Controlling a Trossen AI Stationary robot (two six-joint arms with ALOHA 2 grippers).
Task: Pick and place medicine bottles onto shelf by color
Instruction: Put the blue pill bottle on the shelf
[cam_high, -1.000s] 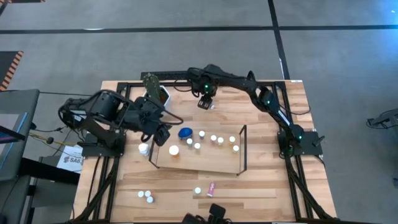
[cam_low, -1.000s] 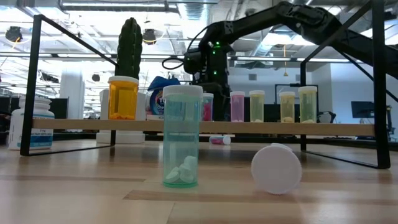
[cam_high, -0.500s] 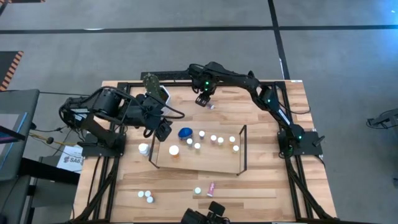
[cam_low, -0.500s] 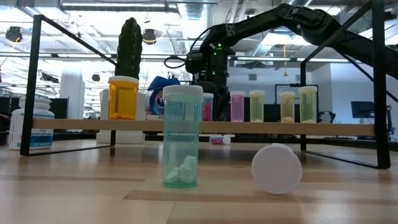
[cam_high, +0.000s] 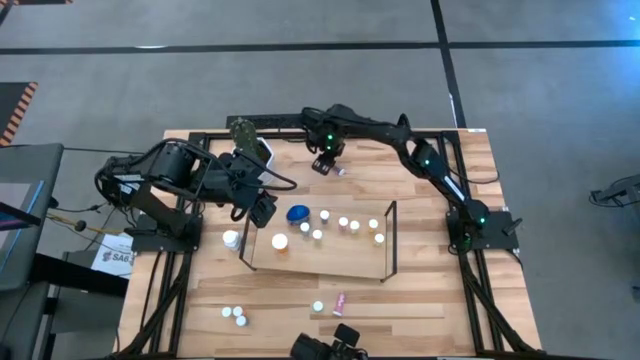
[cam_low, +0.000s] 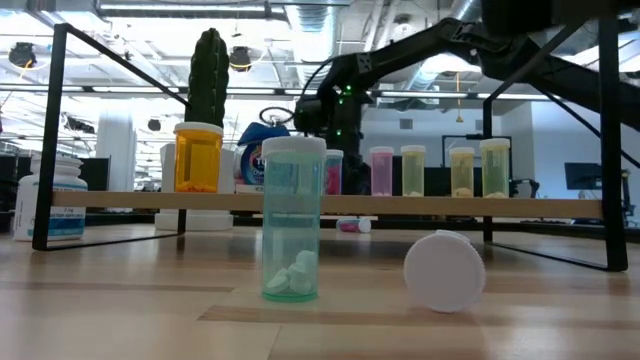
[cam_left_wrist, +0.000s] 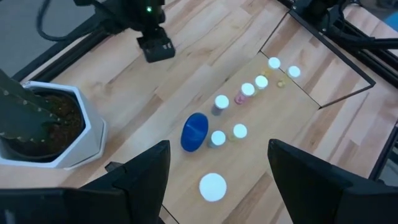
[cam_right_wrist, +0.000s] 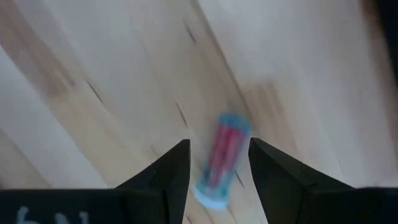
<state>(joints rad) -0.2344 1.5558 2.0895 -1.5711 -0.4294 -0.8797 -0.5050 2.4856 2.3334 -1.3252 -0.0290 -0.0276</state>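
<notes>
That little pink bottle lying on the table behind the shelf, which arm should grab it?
The right arm. Its right gripper hangs over the pink bottle, open fingers on either side of it. The left gripper hangs open by the shelf's left end, with nothing between its fingers.

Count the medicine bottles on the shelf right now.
9. On the shelf: the blue-capped bottle and a large white-capped bottle at its left end, two small bottles beside them, and five small bottles running rightward. None seem hidden.
</notes>
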